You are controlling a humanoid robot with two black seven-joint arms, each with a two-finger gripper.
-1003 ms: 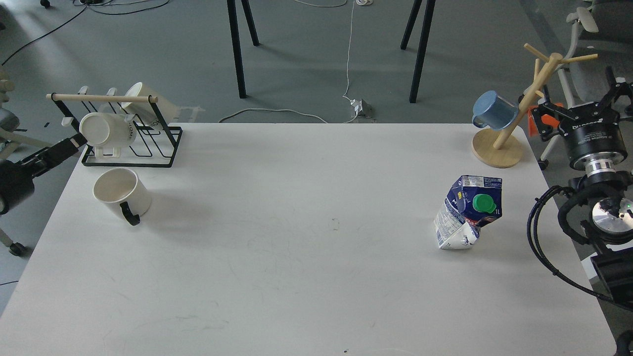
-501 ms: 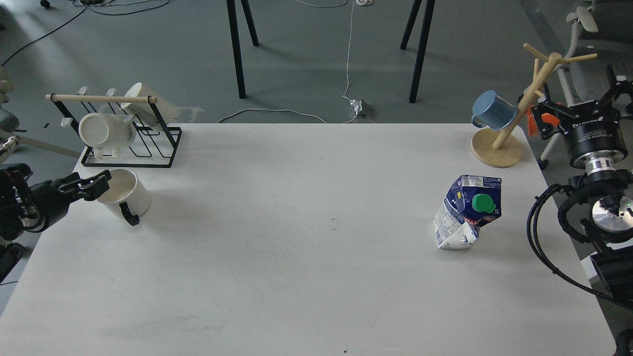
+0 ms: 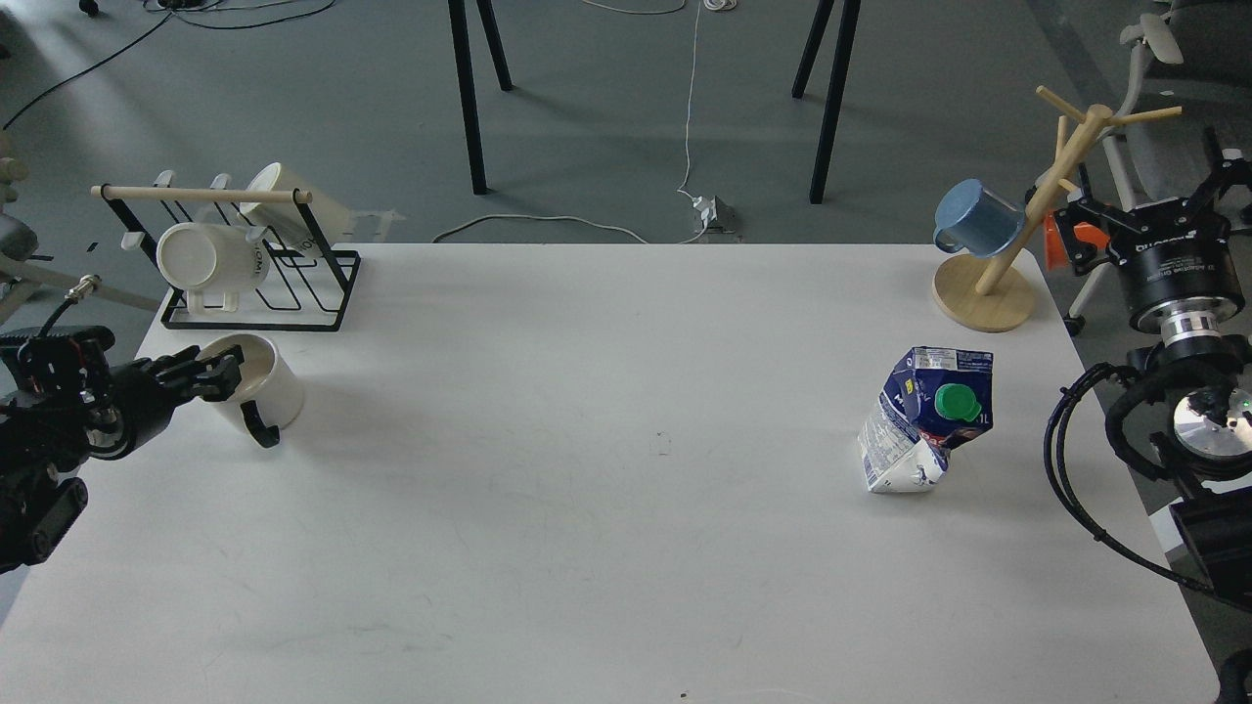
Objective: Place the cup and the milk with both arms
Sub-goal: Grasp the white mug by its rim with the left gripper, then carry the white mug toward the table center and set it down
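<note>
Left gripper (image 3: 223, 376) is at the rim of the white ceramic mug with a black handle (image 3: 259, 394), which stands upright on the white table (image 3: 606, 508) near its left edge, just in front of the black wire mug rack with a wooden top bar (image 3: 256, 264). The dark fingers reach in from the left, one tip over the mug's opening, the rest by the near-left wall. Can't tell if they're pinching the rim or just parted around it; too dark and small to separate. Mug's handle points toward the front, base looks flat on the table.

Rack holds two more cream mugs (image 3: 207, 260), lying on their sides on the pegs.

Over on the right: blue-and-white milk carton with a green screw cap (image 3: 927, 418), crumpled, leaning, standing on the table well apart from the mug, abt mid-depth on the right side. Nothing touching it.

Right gripper (image 3: 1223, 171) is off the table's right edge, up near the far corner, well clear of the carton. Thin dark prongs show above the black wrist cylinder, and they're spread wide. It holds nothing that I can see.

Behind the carton, at the far right corner, a wooden mug tree on a round base (image 3: 983, 293) w/ a blue mug (image 3: 976, 219) hung on one branch.
</note>
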